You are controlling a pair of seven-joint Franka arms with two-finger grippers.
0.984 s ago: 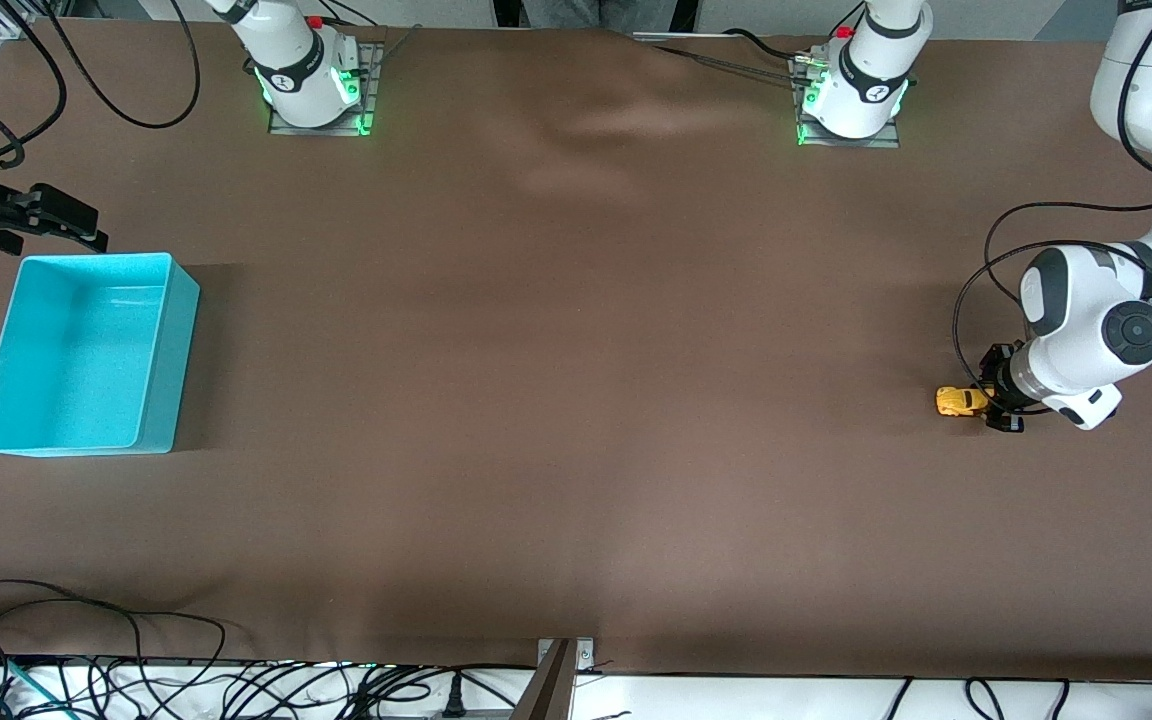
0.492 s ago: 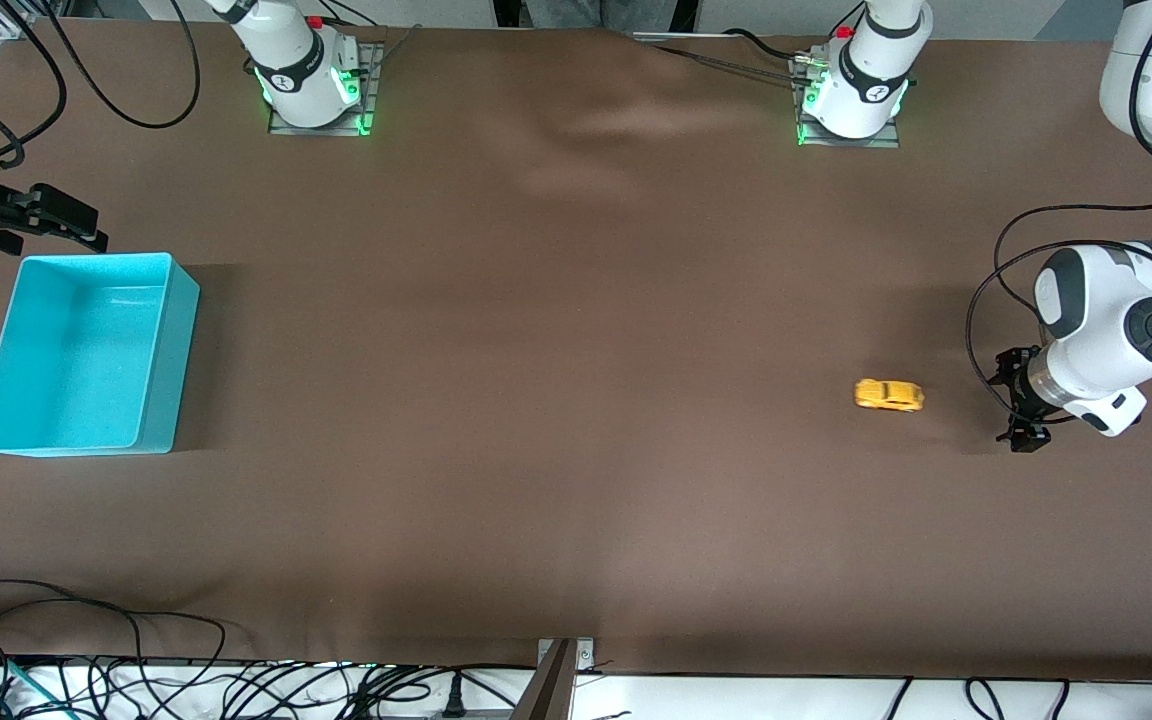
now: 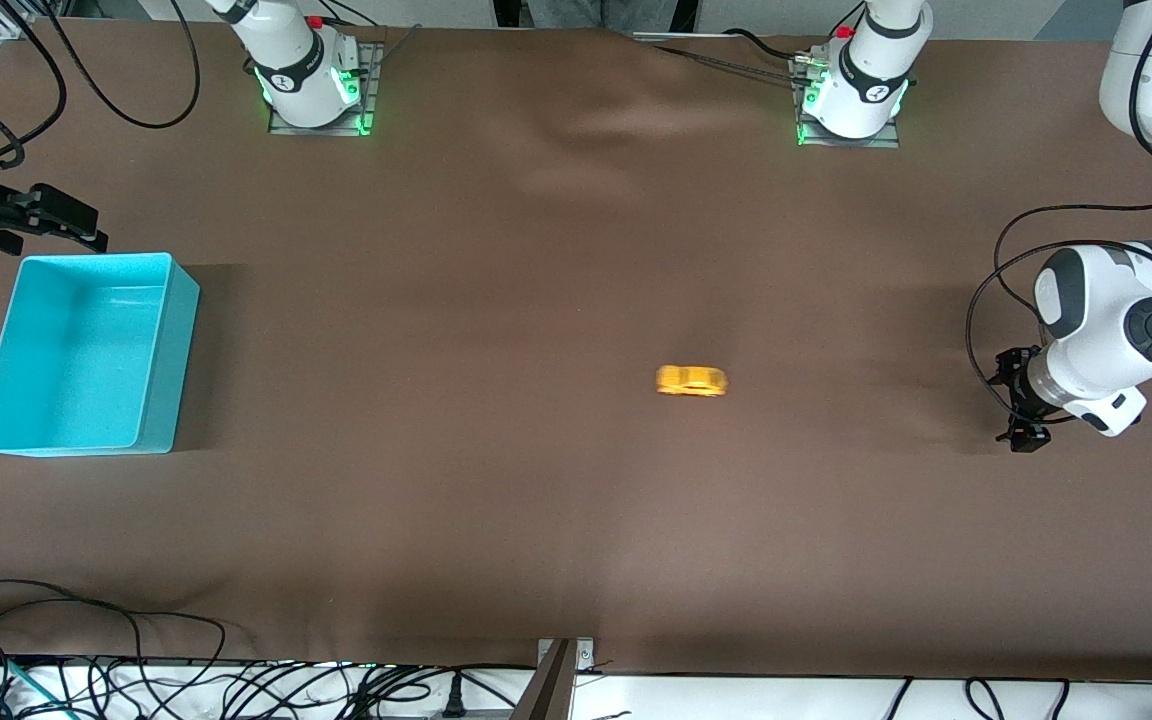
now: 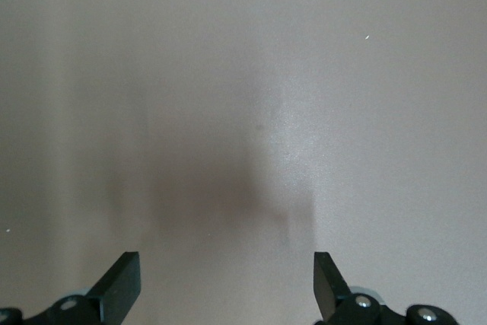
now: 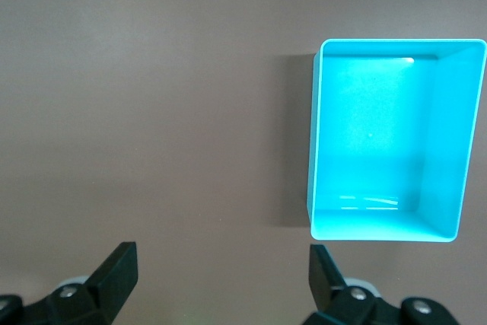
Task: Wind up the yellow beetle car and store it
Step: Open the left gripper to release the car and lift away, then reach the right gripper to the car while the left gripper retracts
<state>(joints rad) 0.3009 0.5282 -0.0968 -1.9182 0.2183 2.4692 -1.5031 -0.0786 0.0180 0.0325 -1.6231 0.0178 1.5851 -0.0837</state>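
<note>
Brown cloth is covering our table (image 3: 536, 520). We are seeing the yellow beetle car (image 3: 691, 380) blurred mid-table, lying sideways at nine o'clock from our empty, open left gripper (image 3: 1021, 410). Our right gripper (image 3: 46, 222), open too, is waiting by the turquoise bin (image 3: 158, 350).
</note>
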